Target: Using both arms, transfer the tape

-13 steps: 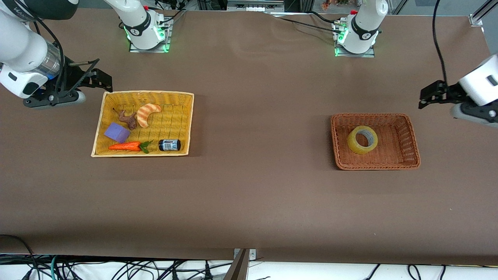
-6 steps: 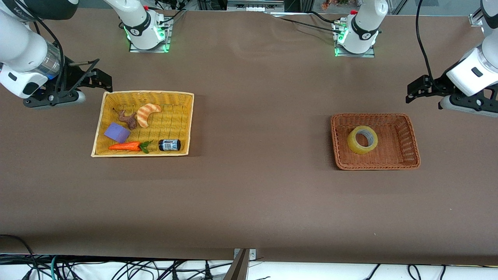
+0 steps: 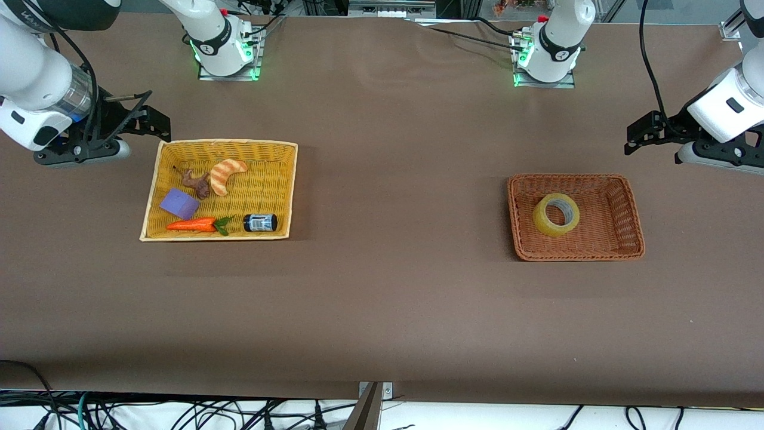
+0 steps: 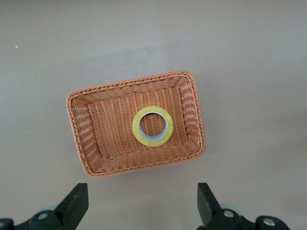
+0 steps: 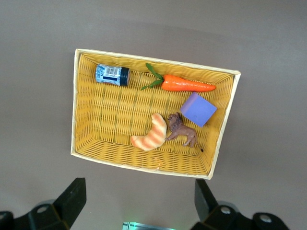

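The tape [image 3: 555,214], a yellowish roll with a wide hollow core, lies flat in the brown wicker basket [image 3: 621,251] toward the left arm's end of the table. It also shows in the left wrist view [image 4: 153,126], inside the basket [image 4: 76,139]. My left gripper [image 3: 641,134] hangs open and empty over bare table just off that basket's corner; in its wrist view [image 4: 142,201] the jaws stand wide apart. My right gripper [image 3: 149,122] is open and empty over the table beside the yellow basket [image 3: 286,179], seen also in its wrist view [image 5: 139,196].
The yellow basket [image 5: 74,105] holds a croissant [image 3: 227,175], a brown toy animal [image 3: 197,182], a purple block [image 3: 179,203], a carrot [image 3: 194,225] and a small dark jar [image 3: 259,223]. Brown table surface [image 3: 394,197] lies between the two baskets.
My left gripper has shifted a little toward the brown basket and its arm has risen in view, then held almost still. The right arm has not moved.
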